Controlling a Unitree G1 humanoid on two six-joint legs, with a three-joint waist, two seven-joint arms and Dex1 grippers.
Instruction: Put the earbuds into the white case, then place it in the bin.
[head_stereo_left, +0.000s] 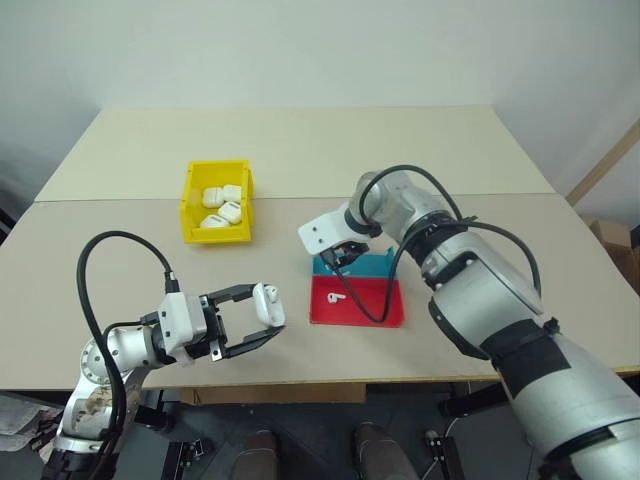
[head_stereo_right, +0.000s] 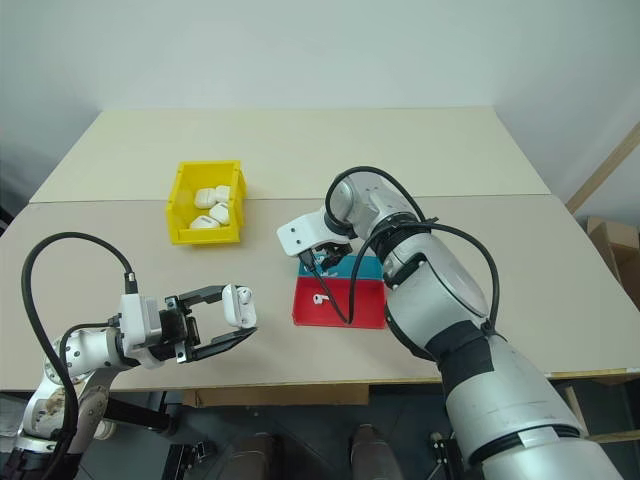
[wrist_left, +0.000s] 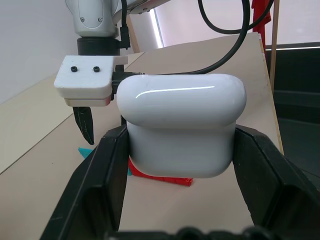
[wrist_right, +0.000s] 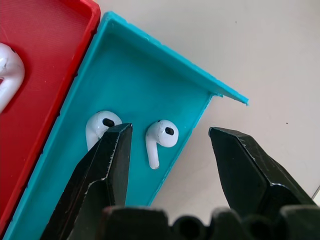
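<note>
the left gripper (head_stereo_left: 262, 318) is clamped on the white case (head_stereo_left: 267, 305) and holds it above the tabletop (head_stereo_left: 420, 150) at about 7 o'clock in the head view, lid open as far as i can tell. the right gripper (wrist_right: 170, 137) hangs over the tray (head_stereo_left: 391, 311) near the centre, pointing steeply down with its jaws wide and nothing between them; in its wrist view one of the earbuds (wrist_right: 160, 137) lies in the blue compartment in the gap between the fingertips, a second (wrist_right: 99, 126) sits partly behind one finger, and a third (wrist_right: 9, 72) rests in the red half. the bin (head_stereo_left: 190, 207) stands at about 10 o'clock (it already holds several white cases). the step in hand looks like picking the first earbud. next the right gripper likely needs to lower and close gently around that small stem.
</note>
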